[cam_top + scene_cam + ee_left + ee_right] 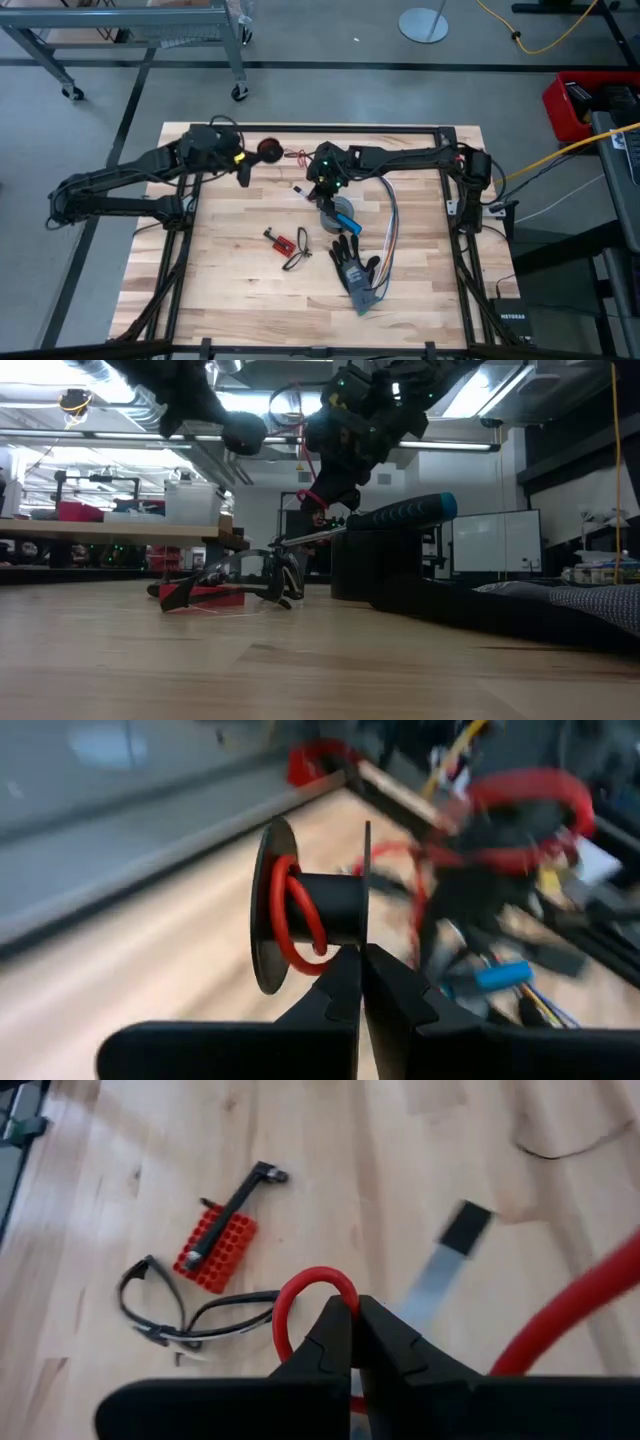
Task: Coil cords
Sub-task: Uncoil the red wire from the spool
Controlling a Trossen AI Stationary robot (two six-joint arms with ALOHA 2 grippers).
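Note:
A black spool (330, 905) with a red cord (290, 915) wound on it hangs above the table's far middle, and my left gripper (360, 955) is shut on it. In the high view the spool (268, 150) sits just right of that gripper (255, 156). The cord runs in loose red loops (530, 805) to my right gripper (355, 1305), which is shut on it. That gripper (312, 188) hovers above the table's middle, tilted down. My left gripper pinches the rim of the spool's thin flange (367, 890) between its two fingers, which come nearly level from the table's left. The spool is lifted clear, its axis about level. My right gripper pinches the red cord at a small loop (300, 1295) that stands out past its fingertips. The fingers slant down from the table's right. The cord is clear of the table, and another stretch (570, 1310) curves away beside the gripper.
A grey tape roll (340, 212) lies below my right gripper, with a black glove (355, 268) and multicoloured ribbon wires (390, 225) nearer the front right. A red block with a black tool (215, 1245) and safety glasses (170, 1315) lie front of centre.

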